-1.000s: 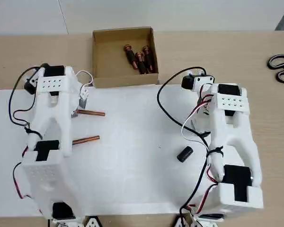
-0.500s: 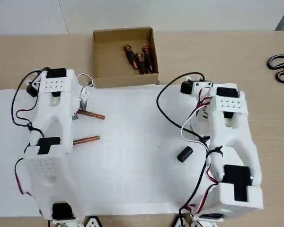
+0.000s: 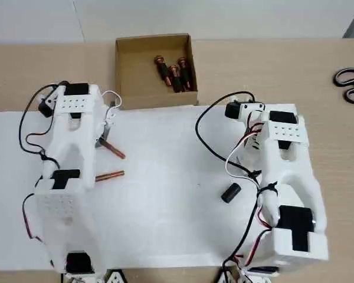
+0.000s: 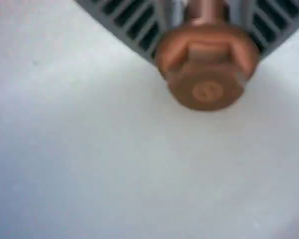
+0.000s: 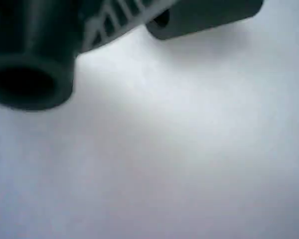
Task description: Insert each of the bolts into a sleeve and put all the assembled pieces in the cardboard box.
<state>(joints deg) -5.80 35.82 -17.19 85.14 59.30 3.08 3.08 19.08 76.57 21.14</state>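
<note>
My left gripper (image 3: 104, 139) is shut on a copper bolt (image 3: 115, 150) whose shank slants out over the white sheet (image 3: 165, 224). In the left wrist view the bolt's head (image 4: 205, 77) sits between the ribbed fingers (image 4: 124, 15). A second bolt (image 3: 109, 175) lies loose on the sheet beside the left arm. My right gripper (image 3: 251, 146) holds a black sleeve (image 5: 26, 79), open end facing the camera, low over the sheet. Another black sleeve (image 3: 230, 192) lies on the sheet by the right arm. The cardboard box (image 3: 125, 71) at the back holds three assembled pieces (image 3: 174, 72).
Scissors (image 3: 350, 82) lie on the bare table at the far right. Black and white cables (image 3: 209, 135) loop from the right arm over the sheet. The sheet's middle between the arms is open room.
The bolt in my left gripper has swung from pointing sideways toward the right arm to slanting toward the front, and the left arm's wrist shifted slightly. The right arm has barely moved.
</note>
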